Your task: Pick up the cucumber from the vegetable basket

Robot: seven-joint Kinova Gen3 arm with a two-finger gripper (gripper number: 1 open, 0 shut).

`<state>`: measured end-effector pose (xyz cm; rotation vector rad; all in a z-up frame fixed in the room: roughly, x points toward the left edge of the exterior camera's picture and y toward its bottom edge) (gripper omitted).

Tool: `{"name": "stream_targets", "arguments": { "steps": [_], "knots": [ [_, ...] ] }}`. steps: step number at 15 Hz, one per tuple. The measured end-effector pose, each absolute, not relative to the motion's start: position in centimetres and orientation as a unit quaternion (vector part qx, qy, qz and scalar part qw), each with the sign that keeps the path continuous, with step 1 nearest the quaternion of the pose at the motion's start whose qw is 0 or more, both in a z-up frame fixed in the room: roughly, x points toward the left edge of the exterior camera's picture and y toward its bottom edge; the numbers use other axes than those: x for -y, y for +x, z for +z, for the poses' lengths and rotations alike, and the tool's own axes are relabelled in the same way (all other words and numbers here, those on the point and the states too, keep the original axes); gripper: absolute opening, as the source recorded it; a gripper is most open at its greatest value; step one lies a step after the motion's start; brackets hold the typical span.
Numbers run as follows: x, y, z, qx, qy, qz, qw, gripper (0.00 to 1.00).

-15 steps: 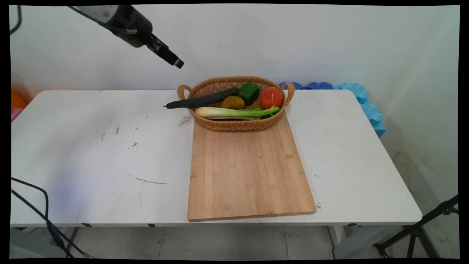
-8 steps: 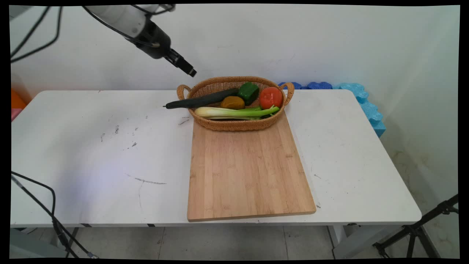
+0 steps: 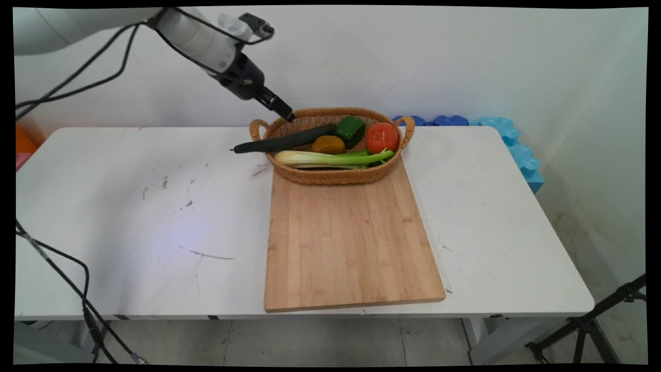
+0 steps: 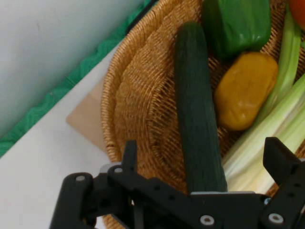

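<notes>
Below open jaws, cucumber (image 4: 198, 119) partly hidden.

I can read no text, label, brand, number or sign in either view.
</notes>
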<state>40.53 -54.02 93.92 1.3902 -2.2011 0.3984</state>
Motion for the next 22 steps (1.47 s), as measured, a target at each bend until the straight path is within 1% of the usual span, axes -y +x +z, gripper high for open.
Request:
{"name": "stream_targets", "arguments": {
  "steps": [8, 20, 21, 22],
  "knots": [
    [56.2, 39.4, 90.3, 0.810, 0.517, 0.133, 0.242, 1.00],
    [57.5, 38.8, 87.4, 0.810, 0.523, 0.123, 0.235, 1.00],
    [57.5, 38.8, 87.3, 0.811, 0.522, 0.123, 0.235, 0.00],
    [57.5, 38.8, 87.3, 0.811, 0.521, 0.122, 0.234, 0.00]
  ]
}}
